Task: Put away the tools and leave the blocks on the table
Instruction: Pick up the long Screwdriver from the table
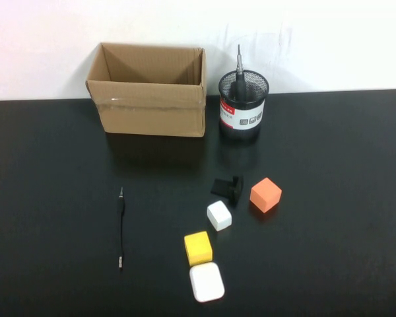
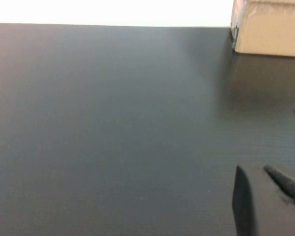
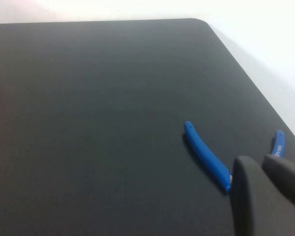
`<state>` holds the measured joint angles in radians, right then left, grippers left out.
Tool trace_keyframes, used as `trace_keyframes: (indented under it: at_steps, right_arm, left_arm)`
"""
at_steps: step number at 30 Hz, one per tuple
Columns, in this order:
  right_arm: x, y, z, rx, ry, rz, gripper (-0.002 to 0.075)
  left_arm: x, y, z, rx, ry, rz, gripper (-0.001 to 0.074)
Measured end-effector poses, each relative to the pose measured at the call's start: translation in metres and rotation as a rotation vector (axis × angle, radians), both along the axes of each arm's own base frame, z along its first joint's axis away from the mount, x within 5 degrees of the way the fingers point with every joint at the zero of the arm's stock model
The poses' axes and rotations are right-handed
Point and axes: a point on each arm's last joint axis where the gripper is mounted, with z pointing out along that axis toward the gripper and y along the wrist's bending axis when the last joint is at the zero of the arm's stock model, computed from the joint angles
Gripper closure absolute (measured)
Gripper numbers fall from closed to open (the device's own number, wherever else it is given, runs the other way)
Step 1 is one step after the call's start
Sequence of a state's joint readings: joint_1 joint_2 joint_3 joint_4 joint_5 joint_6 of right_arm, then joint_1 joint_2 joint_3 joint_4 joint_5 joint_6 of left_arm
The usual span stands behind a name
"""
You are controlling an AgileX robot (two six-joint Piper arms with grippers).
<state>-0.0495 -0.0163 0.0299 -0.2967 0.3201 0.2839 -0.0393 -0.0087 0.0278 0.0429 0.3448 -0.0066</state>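
On the wide black matte tabletop (image 1: 330,152) an open brown cardboard box (image 1: 150,92) stands at the far edge against the white wall, and just to its right is a round black mesh pen holder (image 1: 243,105) with a red and white label. A thick black-handled screwdriver (image 1: 239,78) stands upright inside the holder, its metal shaft pointing up above the rim.

Toward the left of the tabletop, well apart from the box, lies a thin black pen-like screwdriver (image 1: 121,227) with metal tips, running front to back. In the middle sit the blocks: a small orange cube (image 1: 265,194), a small white cube (image 1: 219,215) near its left, and a small yellow cube (image 1: 198,247) closer to the robot. Just in front of the yellow cube, nearly touching it, is a flatter white rounded square block (image 1: 206,282). A small black object (image 1: 228,187) (its kind is unclear) lies between the white and orange cubes, slightly behind them.

The left gripper (image 2: 265,196) shows only in its wrist view, jaws closed and holding nothing, above bare tabletop with the box corner and the thin screwdriver's tip at the edge. The right gripper (image 3: 265,191) is likewise closed and empty, near a tabletop corner beside a blue-handled tool (image 3: 208,156).
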Motion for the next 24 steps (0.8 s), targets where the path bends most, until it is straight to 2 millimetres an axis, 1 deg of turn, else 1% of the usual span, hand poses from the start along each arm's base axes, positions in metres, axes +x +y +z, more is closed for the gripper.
trace_keyframes:
  at_steps: [2,5,11,15,18,22,24]
  right_arm:
    - [0.0,0.0,0.0,0.0,0.0,0.0,0.0732]
    - [0.0,0.0,0.0,0.0,0.0,0.0,0.0732]
    - [0.0,0.0,0.0,0.0,0.0,0.0,0.0732]
    - [0.0,0.0,0.0,-0.004,0.001,0.001,0.0732]
    - [0.0,0.0,0.0,-0.004,0.001,0.001,0.0732]
    - [0.0,0.0,0.0,-0.004,0.001,0.001,0.0732]
    - [0.0,0.0,0.0,-0.004,0.001,0.001,0.0732]
  left_arm:
    - [0.001,0.0,0.002,-0.01,-0.022,0.002,0.0739]
    - [0.002,0.0,0.01,-0.038,-0.116,0.003,0.0739]
    - [0.003,-0.002,0.035,-0.077,-0.391,-0.012,0.0739]
    - [-0.003,-0.002,0.057,-0.124,-0.635,-0.033,0.0739]
    - [-0.008,-0.003,0.07,-0.137,-0.784,-0.048,0.0739]
    - [-0.015,-0.003,0.08,-0.143,-0.922,-0.063,0.0739]
    - [-0.017,-0.003,0.082,-0.146,-0.955,-0.067,0.0739]
